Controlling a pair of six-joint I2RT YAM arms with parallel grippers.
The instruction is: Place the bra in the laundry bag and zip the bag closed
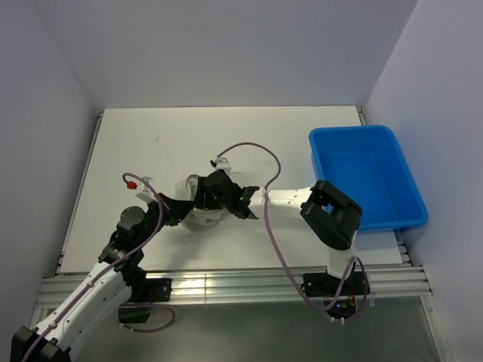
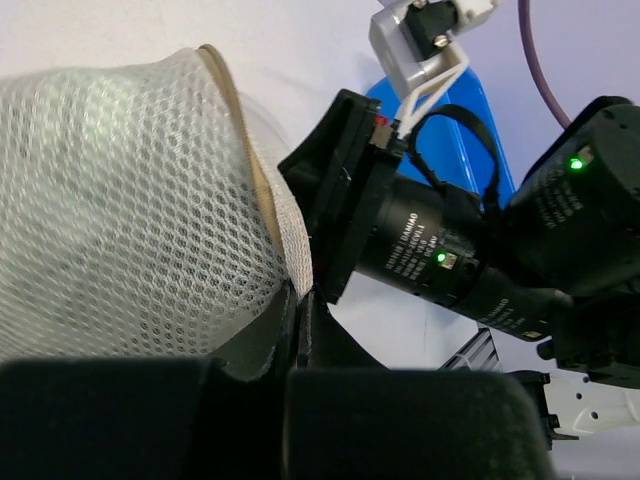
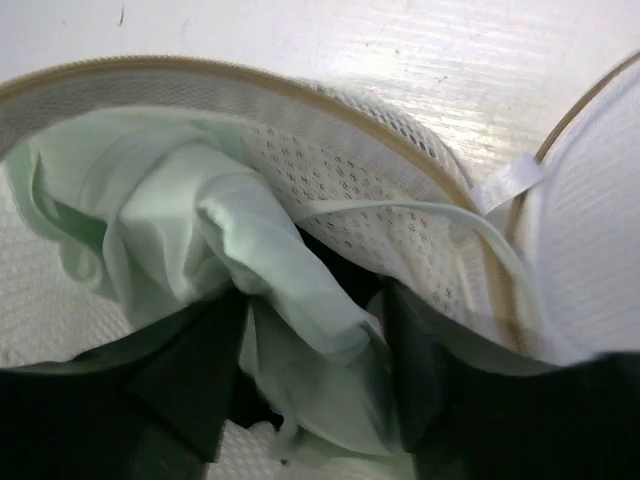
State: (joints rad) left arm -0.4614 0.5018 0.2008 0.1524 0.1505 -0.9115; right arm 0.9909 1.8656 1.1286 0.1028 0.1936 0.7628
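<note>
The laundry bag (image 1: 204, 218), cream-white mesh, sits at mid-table between both grippers. In the left wrist view its mesh wall (image 2: 120, 200) fills the left side. My left gripper (image 2: 303, 312) is shut on the bag's edge fabric by the tan zip rim; it also shows in the top view (image 1: 179, 210). The bra (image 3: 200, 220) is pale green and lies bunched inside the bag's open mouth (image 3: 330, 110). My right gripper (image 3: 315, 385) reaches into the mouth from the right, jaws open around a fold of the bra; it shows from above too (image 1: 217, 194). The lid (image 3: 590, 210) hangs open at right.
A blue plastic bin (image 1: 366, 177) stands at the table's right edge, beside the right arm's elbow (image 1: 332, 215). My right wrist (image 2: 440, 255) is close against the bag in the left wrist view. White walls enclose the table on three sides.
</note>
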